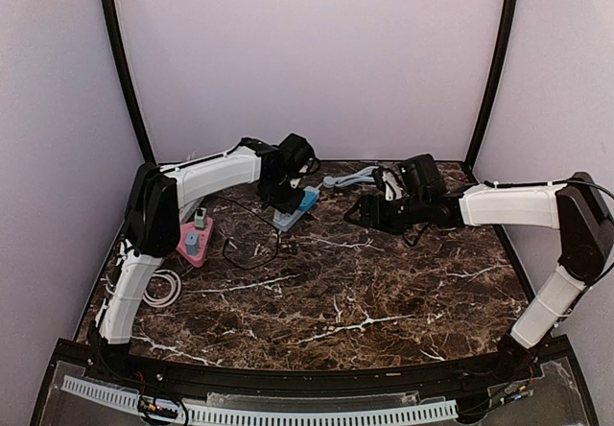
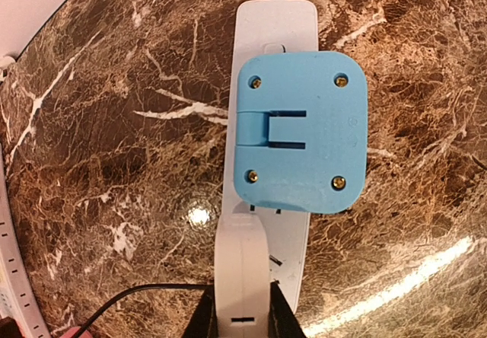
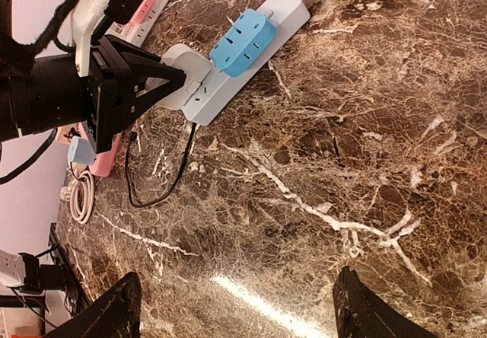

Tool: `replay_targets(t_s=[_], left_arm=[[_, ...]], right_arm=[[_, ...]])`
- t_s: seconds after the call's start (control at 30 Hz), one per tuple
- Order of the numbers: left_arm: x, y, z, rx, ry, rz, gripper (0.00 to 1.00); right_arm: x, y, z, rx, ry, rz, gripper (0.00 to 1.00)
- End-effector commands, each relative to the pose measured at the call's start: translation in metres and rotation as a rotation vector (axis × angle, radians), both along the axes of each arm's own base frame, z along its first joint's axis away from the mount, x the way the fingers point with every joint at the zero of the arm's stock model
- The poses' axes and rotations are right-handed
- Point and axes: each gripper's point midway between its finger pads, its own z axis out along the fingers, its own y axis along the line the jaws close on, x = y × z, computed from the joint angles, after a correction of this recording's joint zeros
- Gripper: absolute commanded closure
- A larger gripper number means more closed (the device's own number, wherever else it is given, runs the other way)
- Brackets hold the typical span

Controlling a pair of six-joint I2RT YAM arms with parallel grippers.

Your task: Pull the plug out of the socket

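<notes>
Top external view shows me the marble table with the white power strip at its far side. My right gripper hangs right of the strip, jaws wide and empty. My left gripper is over the strip. A blue adapter sits mid-strip. Beside it, at the strip's cordless end, the left jaws pinch the seated white plug.

Robot lab booth: plain lilac walls, black corner poles, marble-look table, slotted cable duct in front.
</notes>
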Motion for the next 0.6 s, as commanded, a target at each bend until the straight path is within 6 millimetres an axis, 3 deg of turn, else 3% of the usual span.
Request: replay_targets(t_s=[0.0, 0.27, 0.57], left_arm=[[-0.01, -0.002, 0.012, -0.039, 0.033, -0.001, 0.96], [-0.023, -0.012, 0.02, -0.129, 0.088, 0.008, 1.0], [-0.055, -0.025, 0.027, -0.216, 0.161, 0.02, 1.0]], right_arm=[[0.003, 0.001, 0.011, 0.036, -0.025, -0.001, 0.17], [0.007, 0.008, 0.013, 0.072, -0.016, 0.004, 0.17], [0.008, 0.026, 0.01, 0.16, 0.044, 0.036, 0.18]])
